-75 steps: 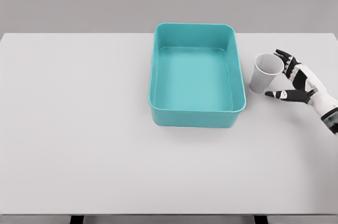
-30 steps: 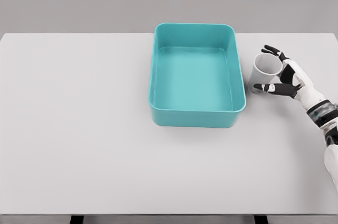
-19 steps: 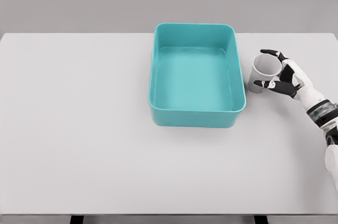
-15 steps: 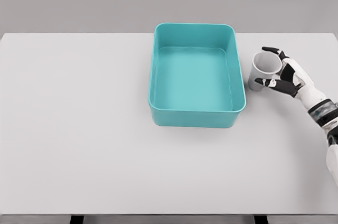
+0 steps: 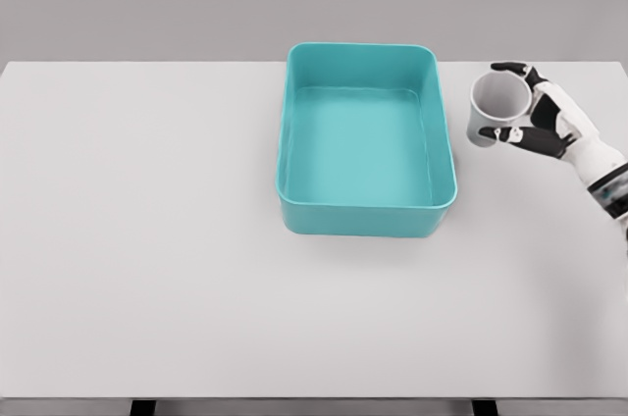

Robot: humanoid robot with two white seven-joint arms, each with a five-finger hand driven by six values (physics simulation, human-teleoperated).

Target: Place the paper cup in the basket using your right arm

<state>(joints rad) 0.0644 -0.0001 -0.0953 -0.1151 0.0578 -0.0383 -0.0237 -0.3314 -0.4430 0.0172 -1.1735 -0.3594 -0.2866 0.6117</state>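
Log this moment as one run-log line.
phase: lift | right hand: shut on paper cup | cup: upright, right of basket, outside it | basket: empty | left arm: not in view

A single head-mounted camera looks down and forward from moderate height over the white worktop [image 5: 196, 269], taking in its full width to the far edge.

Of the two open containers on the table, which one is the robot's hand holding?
The small white paper cup, right of the teal basket. The right hand wraps its fingers around it, while the basket stands untouched.
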